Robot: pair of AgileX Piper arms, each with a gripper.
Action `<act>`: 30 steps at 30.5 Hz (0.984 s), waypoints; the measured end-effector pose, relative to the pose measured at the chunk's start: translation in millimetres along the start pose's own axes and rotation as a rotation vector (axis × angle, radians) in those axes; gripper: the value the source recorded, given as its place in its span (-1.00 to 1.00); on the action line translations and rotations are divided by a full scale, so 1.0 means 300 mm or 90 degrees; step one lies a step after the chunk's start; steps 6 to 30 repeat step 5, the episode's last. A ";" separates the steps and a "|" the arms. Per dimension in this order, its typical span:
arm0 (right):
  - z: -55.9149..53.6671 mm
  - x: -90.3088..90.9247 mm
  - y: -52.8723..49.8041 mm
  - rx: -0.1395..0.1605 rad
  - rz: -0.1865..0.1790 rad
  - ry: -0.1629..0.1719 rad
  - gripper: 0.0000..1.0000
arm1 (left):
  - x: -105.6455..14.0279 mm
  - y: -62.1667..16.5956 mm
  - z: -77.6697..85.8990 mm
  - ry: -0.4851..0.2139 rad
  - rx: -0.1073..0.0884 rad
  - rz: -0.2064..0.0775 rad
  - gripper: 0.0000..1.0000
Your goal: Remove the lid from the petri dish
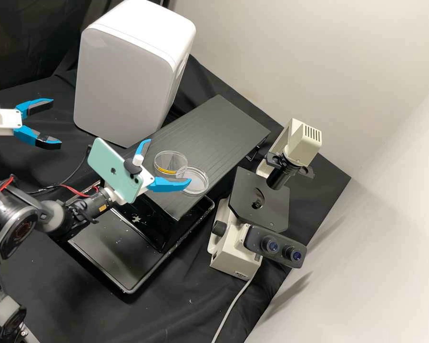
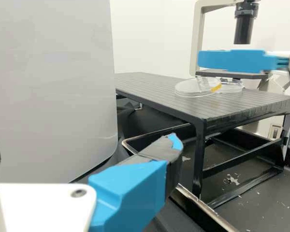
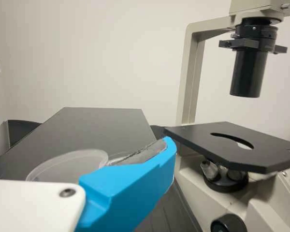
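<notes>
The right claw [image 1: 169,161] is pictured open above a black slatted rack [image 1: 219,124], its two blue fingers spread well apart and nothing gripped between them. The petri dish [image 1: 178,167] is seen on the rack beneath the claw, in two clear round parts that overlap at their edges. A yellow-marked part [image 1: 169,159] is shown under the gap between the fingers, and a plain part [image 1: 199,181] at the tip of the finger nearer the microscope [image 1: 267,214]. Which part is the lid cannot be told.

In the left wrist view, one of the right claw's blue fingers [image 2: 237,60] is shown just above the two parts, with a gap between finger and dish. A mint-green device [image 1: 114,174] is mounted behind the right claw, at the wrist. A black tray [image 1: 114,257] is seen under the rack, below that wrist.

The left claw [image 1: 50,121] is likewise pictured open and empty, well apart from the right claw and from the dish. A white rounded box [image 1: 128,66] is seen just beside it, with the rack beyond. The microscope is placed past the right claw's fingertips, beside the rack's end. Everything is set on a table [image 1: 176,305] draped in black cloth.
</notes>
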 end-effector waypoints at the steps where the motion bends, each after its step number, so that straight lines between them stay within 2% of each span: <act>1: 0.003 -0.014 0.000 0.001 -0.006 0.001 1.00 | 0.000 0.000 0.000 0.000 0.000 0.000 1.00; 5: 0.021 -0.062 0.007 0.026 -0.018 -0.002 1.00 | 0.000 0.000 0.000 0.000 0.000 0.000 1.00; 30: 0.021 -0.062 0.007 0.026 -0.018 -0.002 1.00 | 0.000 0.000 0.000 0.000 0.000 0.000 1.00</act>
